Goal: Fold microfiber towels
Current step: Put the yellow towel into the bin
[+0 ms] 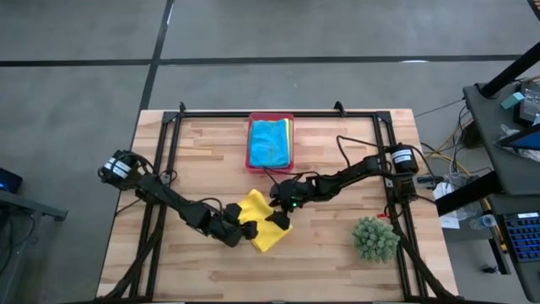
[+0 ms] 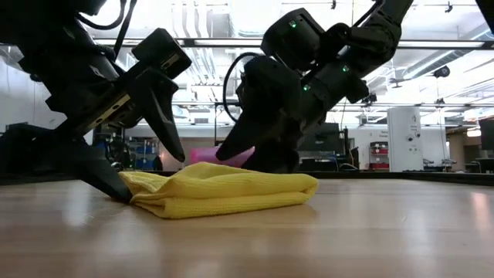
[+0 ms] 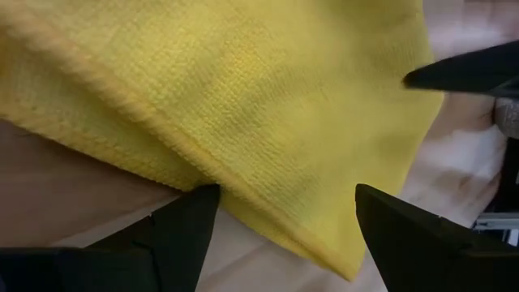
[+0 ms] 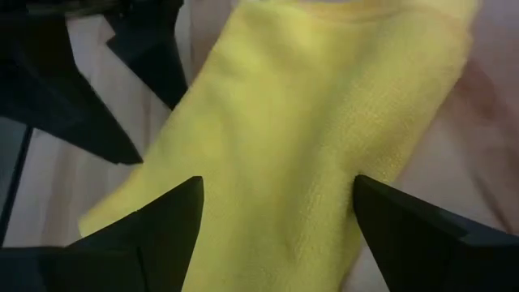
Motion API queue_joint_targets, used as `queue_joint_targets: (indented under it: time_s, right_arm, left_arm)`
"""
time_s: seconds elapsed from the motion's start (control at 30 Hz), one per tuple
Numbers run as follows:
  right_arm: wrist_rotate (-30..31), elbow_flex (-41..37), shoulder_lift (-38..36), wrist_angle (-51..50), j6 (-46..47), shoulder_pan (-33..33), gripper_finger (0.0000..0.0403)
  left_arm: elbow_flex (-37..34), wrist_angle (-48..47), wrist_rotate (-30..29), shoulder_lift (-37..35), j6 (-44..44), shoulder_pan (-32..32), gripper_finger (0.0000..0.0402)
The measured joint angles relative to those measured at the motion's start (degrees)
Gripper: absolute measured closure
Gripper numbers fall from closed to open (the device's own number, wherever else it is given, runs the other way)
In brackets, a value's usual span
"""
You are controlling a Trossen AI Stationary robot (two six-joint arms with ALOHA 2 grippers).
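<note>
- Yellow towel [image 1: 261, 221] lies folded on the tabletop [image 1: 337, 262], between both sets of fingers.
- Left gripper [image 1: 246, 230]: fingers spread apart, straddling the towel's edge, grasping nothing.
- Right gripper [image 1: 277, 213]: fingers spread over the towel, released.
- Beyond them, turquoise towel [image 1: 270, 142] sits in the pink tray [image 1: 250, 160].

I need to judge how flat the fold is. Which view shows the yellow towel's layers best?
The low view: the yellow towel lies edge-on, its stacked layers and rounded fold visible. The high view shows only its outline, partly under both arms. Each wrist view shows just a patch of weave between open end effector fingers.
</note>
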Motion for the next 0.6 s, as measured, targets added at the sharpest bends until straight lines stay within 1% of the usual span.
queue_joint_targets:
  time_s: [0.1, 0.27, 0.4, 0.5, 0.6]
  right_arm:
    - [-0.22, 0.00, 0.98, 1.58, 0.34, 0.17, 0.0109]
    - [-0.22, -0.02, 1.01, 1.88, 0.07, 0.15, 0.0122]
    - [-0.22, -0.02, 0.94, 2.99, 0.05, 0.15, 0.0142]
    - [-0.22, -0.02, 0.94, 2.97, 0.05, 0.15, 0.0168]
    - [-0.20, -0.02, 0.94, 3.92, 0.10, 0.15, 0.0202]
  left_arm:
    - [-0.22, -0.24, -0.16, 0.09, 0.86, 0.23, 0.0121]
    - [-0.31, -0.47, -0.63, 0.11, 4.73, 1.80, 0.0121]
    - [-0.33, -0.59, -0.71, 0.11, 7.07, 2.63, 0.0123]
    - [-0.34, -0.89, -1.14, 0.29, 8.34, 2.89, 0.0141]
    - [-0.40, -0.90, -2.64, 0.72, 9.48, 2.90, 0.0174]
